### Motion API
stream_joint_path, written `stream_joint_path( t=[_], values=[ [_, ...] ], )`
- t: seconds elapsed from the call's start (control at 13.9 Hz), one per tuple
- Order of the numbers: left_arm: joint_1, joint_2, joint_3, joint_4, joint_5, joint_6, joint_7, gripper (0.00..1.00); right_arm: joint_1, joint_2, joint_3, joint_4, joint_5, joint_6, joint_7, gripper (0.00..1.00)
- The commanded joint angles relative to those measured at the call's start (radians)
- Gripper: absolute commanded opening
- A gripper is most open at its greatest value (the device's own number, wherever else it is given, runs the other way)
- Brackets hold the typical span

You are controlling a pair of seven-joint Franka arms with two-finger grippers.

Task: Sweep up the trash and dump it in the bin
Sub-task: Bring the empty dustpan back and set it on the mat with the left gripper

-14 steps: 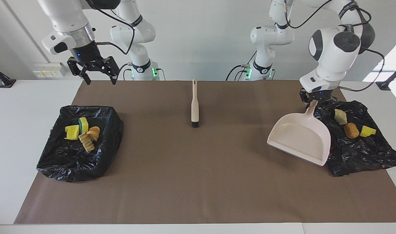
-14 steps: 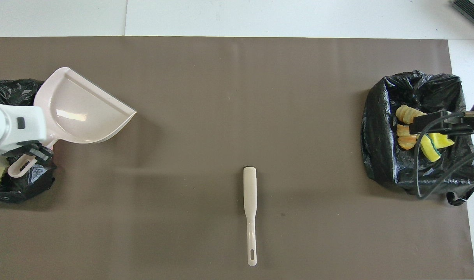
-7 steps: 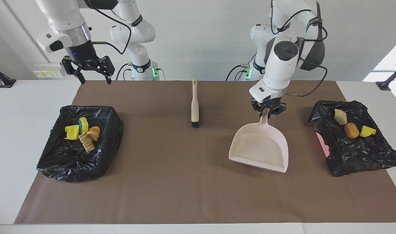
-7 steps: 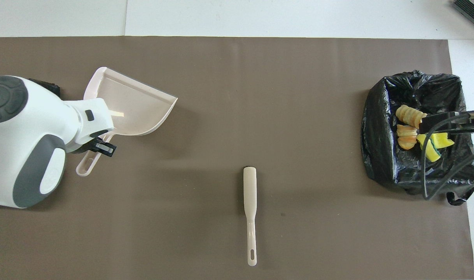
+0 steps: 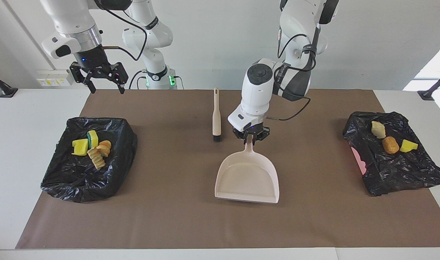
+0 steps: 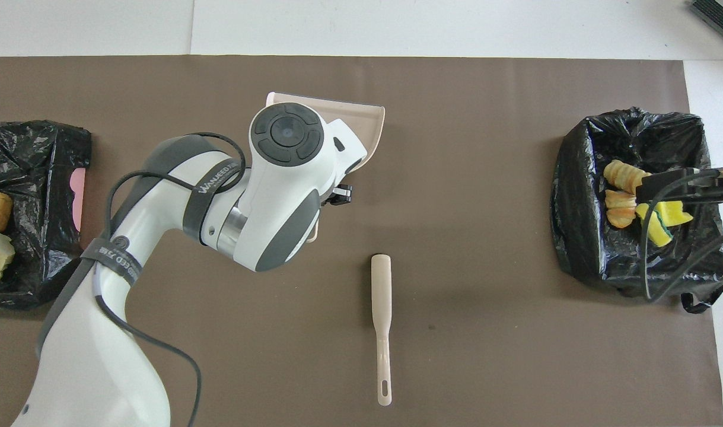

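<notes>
Since carried from bin, dustpan [image 5: 247, 177] mid-mat in clamped left hand [image 5: 250, 138]; right hand [image 5: 99, 80] gapes empty.

Left end effector [image 5: 249, 138] clamping dustpan [image 5: 247, 177] handle (brush [image 5: 216, 116] beside)

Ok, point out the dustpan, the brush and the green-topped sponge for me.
dustpan [image 5: 247, 178]: facing view, on the bare floor of its pan.
brush [image 5: 216, 121]: facing view, on the beige handle, above the black bristles.
green-topped sponge [image 5: 92, 138]: facing view, on its green face, in the black-lined bin.
</notes>
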Motion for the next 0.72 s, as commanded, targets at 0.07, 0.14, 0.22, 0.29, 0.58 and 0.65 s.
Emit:
stream_joint_path(
  t=[0.07,0.14,0.22,0.29,0.58,0.65],
  values=[
    [-0.055,0.138,0.023,0.194,-0.021,-0.060,-0.081,0.00,-0.013,0.003,0.006,0.006,0.013,0.005,-0.004,1.00],
    [-0.075,0.170,0.023,0.212,-0.020,-0.054,-0.107,0.00,-0.015,0.003,0.005,0.005,0.008,0.004,-0.005,1.00],
    [-0.097,0.225,0.024,0.250,-0.020,-0.049,-0.154,0.00,-0.015,0.001,0.003,0.003,0.003,0.002,-0.005,1.00],
    [-0.103,0.264,0.023,0.296,-0.021,-0.052,-0.176,0.00,-0.015,0.001,0.005,0.000,0.002,0.004,-0.005,1.00],
    [-0.095,0.275,0.021,0.294,-0.033,-0.008,-0.173,0.00,-0.015,0.000,-0.001,0.019,-0.001,-0.048,-0.028,1.00],
    [-0.092,0.273,0.021,0.289,-0.035,-0.005,-0.172,0.00,-0.017,0.001,-0.001,0.032,-0.007,-0.058,-0.033,1.00]
  ],
)
